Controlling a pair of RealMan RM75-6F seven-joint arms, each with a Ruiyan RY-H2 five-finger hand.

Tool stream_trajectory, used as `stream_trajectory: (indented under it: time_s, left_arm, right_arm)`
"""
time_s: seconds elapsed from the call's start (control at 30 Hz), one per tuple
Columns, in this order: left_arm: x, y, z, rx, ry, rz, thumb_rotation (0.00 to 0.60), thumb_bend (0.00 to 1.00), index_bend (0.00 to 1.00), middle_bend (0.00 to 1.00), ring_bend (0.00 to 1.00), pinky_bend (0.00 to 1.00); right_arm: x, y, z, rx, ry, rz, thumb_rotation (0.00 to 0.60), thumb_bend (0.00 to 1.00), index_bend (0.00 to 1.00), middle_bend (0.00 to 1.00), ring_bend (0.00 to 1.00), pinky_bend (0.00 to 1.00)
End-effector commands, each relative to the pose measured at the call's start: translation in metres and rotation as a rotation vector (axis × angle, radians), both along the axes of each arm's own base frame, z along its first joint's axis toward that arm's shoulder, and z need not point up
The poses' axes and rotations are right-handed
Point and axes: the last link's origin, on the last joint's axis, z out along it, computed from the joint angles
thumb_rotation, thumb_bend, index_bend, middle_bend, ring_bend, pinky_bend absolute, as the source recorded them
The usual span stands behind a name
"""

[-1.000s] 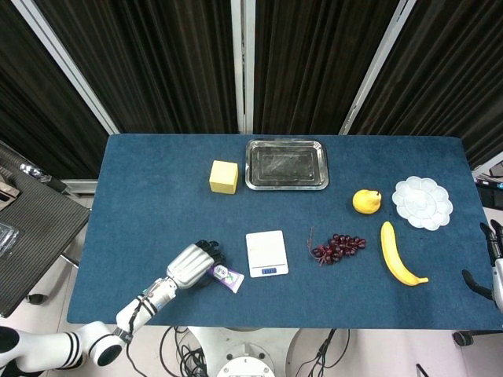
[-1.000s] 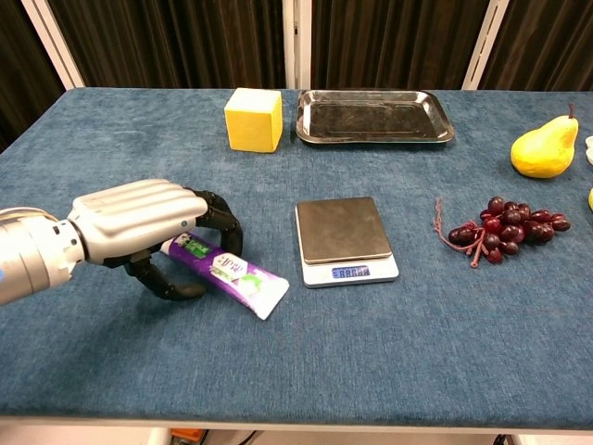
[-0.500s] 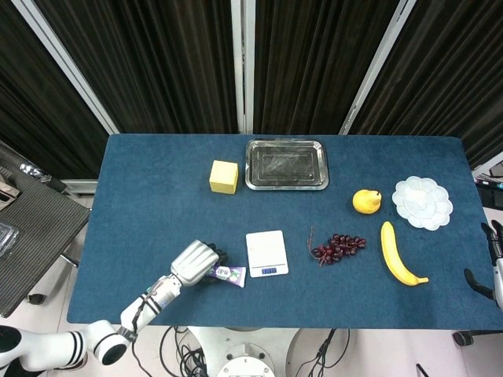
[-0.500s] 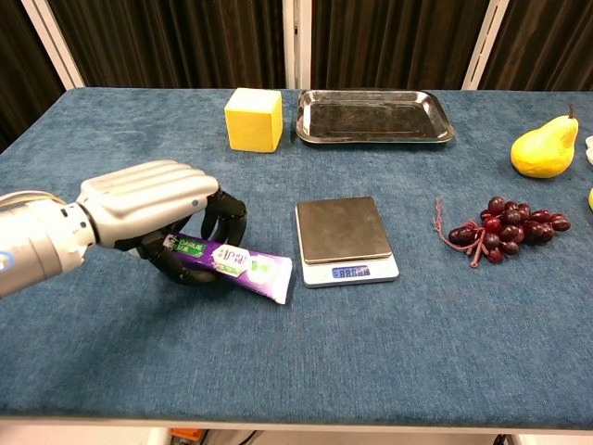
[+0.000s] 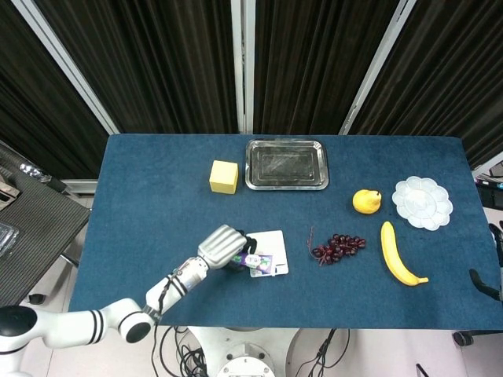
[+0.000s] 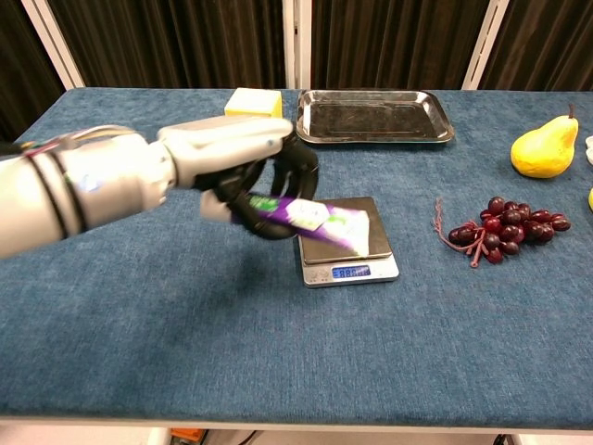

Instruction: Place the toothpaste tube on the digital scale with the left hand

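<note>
Now the left robot hand [image 6: 243, 167] has the toothpaste tube [image 6: 315, 219] off the counter [image 6: 185, 352] — a second ago the tube lay flat on the blue cloth to the left of the digital scale [image 6: 346, 241], with the fingers just curling round its capped end. Since then the arm has swung right and lifted. The dark fingers are clamped round the tube's cap end, and the flat tail end slants out and down over the left part of the scale's platform. From the chest view I cannot tell whether the tail touches the platform yet; the picture is a little smeared there, so I'd say the arm is moving. From the head view the tube sits over the scale's lower left corner.

That puts the job past the pick-up and most of the carry. What is left, by my reckoning, is to bring the tube a bit further over the platform, lower it flat and let go — the tail overhanging an edge could tip it off.

The right robot hand does not show plainly in either view.
</note>
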Motion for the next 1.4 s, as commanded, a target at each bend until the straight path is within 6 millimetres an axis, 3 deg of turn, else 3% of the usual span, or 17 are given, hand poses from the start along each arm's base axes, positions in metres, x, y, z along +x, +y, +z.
stream_trajectory:
  time_s: [0.03,0.37,0.6,0.73,0.87,0.97,1.23,1.4]
  left_arm:
    - [0.014,0.016,-0.011,-0.009,-0.014,0.022,0.6,0.24,0.63,0.63,0.49,0.69]
    - [0.035,0.027,-0.049,-0.027,-0.041,0.075,0.6,0.24,0.63,0.63,0.49,0.69]
    - [0.048,0.032,-0.063,0.02,-0.067,0.073,0.6,0.24,0.61,0.61,0.47,0.68]
    - [0.044,0.031,-0.064,0.024,-0.051,0.059,0.6,0.21,0.46,0.52,0.4,0.62]
    - [0.035,0.03,-0.067,-0.024,-0.018,0.07,0.6,0.16,0.25,0.33,0.19,0.43]
    - [0.033,0.029,-0.067,-0.046,0.0,0.07,0.6,0.14,0.18,0.24,0.11,0.33]
    - [0.028,0.029,-0.049,-0.012,-0.013,0.063,0.6,0.13,0.15,0.2,0.05,0.23]
    - [0.0,0.028,-0.006,0.078,-0.013,0.082,0.6,0.13,0.15,0.2,0.05,0.19]
  right_arm:
    - [-0.002,0.0,0.003,-0.009,-0.003,-0.003,0.6,0.21,0.0,0.0,0.0,0.0]
    - [-0.007,-0.001,0.003,-0.01,-0.009,-0.021,0.6,0.21,0.0,0.0,0.0,0.0]
    - [-0.007,-0.001,0.002,-0.009,-0.007,-0.023,0.6,0.21,0.0,0.0,0.0,0.0]
    - [-0.009,-0.001,0.003,-0.016,-0.008,-0.028,0.6,0.21,0.0,0.0,0.0,0.0]
    - [-0.01,-0.001,0.003,-0.011,-0.007,-0.027,0.6,0.21,0.0,0.0,0.0,0.0]
    - [-0.009,-0.001,0.002,-0.008,-0.006,-0.023,0.6,0.21,0.0,0.0,0.0,0.0]
    - [-0.007,0.0,0.004,-0.013,-0.004,-0.02,0.6,0.21,0.0,0.0,0.0,0.0]
    - [-0.003,-0.001,0.006,-0.013,-0.001,-0.008,0.6,0.21,0.0,0.0,0.0,0.0]
